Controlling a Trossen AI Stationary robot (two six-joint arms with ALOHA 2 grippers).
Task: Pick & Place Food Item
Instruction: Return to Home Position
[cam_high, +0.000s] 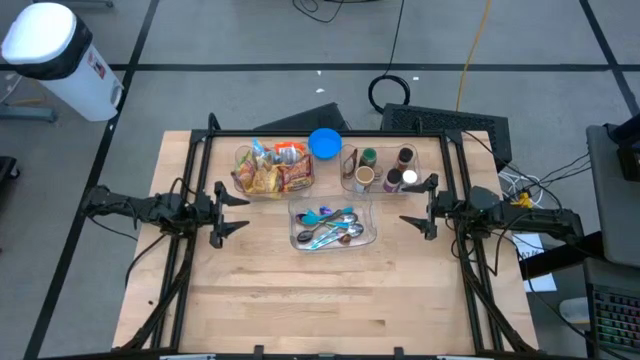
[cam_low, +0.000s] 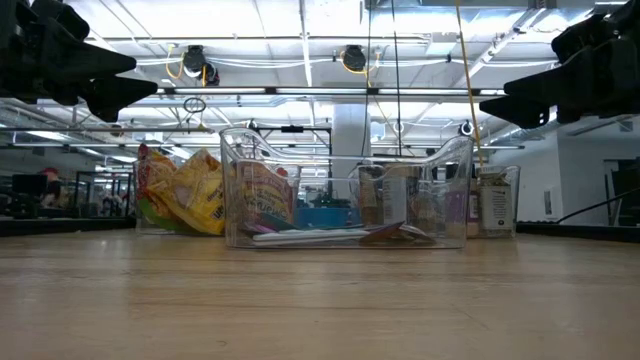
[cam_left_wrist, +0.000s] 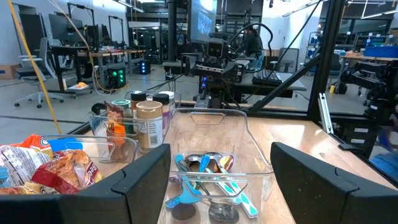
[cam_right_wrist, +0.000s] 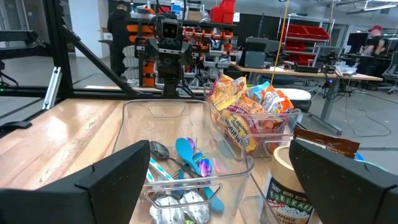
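A wooden table (cam_high: 320, 300) carries 3 clear bins. The spoon bin (cam_high: 364, 206) at the middle holds spoons (cam_high: 330, 232). The jar bin (cam_high: 382, 188) holds jars (cam_high: 366, 178). A blue disc (cam_high: 324, 143) lies just beside the jar bin. A white can (cam_high: 50, 50) stands on the floor.

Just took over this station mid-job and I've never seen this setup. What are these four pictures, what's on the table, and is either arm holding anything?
It is a two-armed robot at a wooden table. The high view looks straight down; the low view looks level across the tabletop; each wrist view looks forward from that arm. The left gripper and right gripper hover at the sides, both open and empty. Between them stand three clear bins: one with noodle bags, one with jars, one with spoons. A blue round object lies at the far edge.
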